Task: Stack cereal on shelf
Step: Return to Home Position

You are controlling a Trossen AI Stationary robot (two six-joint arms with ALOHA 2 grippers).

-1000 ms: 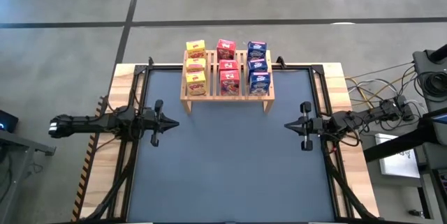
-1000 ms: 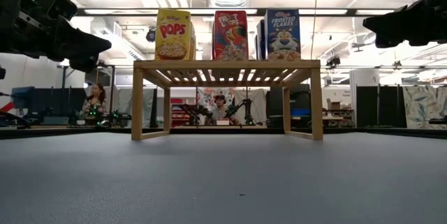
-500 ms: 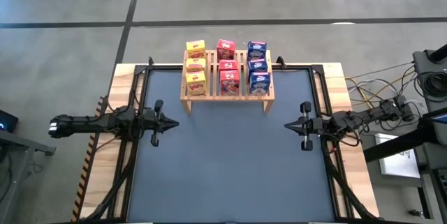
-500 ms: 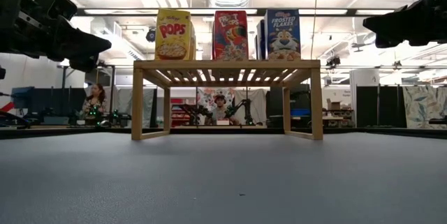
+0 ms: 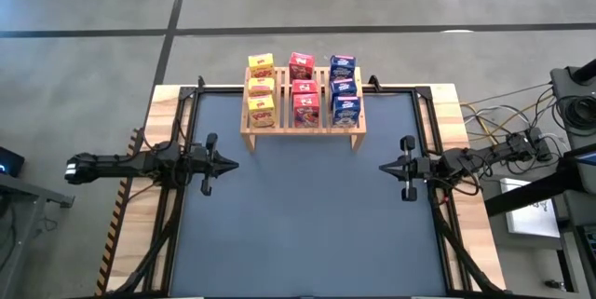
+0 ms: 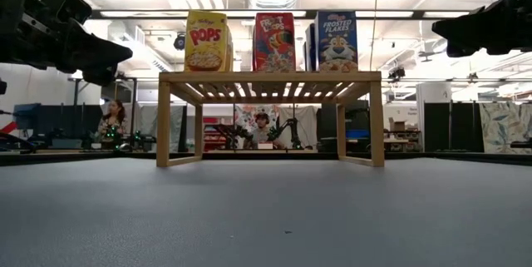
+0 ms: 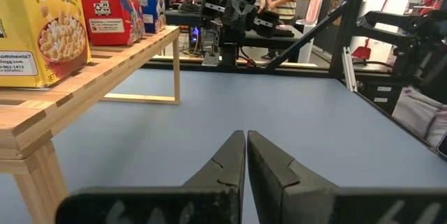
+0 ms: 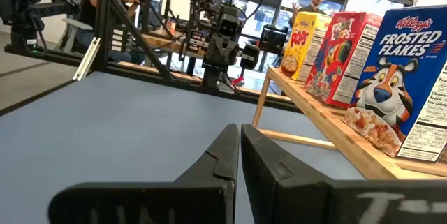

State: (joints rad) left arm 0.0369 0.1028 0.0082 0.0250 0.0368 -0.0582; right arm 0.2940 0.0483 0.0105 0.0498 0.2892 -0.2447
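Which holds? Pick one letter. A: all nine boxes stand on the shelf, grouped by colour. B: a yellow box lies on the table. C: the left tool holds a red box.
A: the high view shows three yellow boxes, three red boxes and three blue boxes lined up on the shelf.

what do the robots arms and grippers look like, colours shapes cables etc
The left arm and right arm are black, slim and jointed. The left gripper and right gripper look alike: a short black crossbar carrying two matte black fingers that taper to wedge-shaped tips. White markings show on the crossbars. Dark cables lie by the right arm's base.
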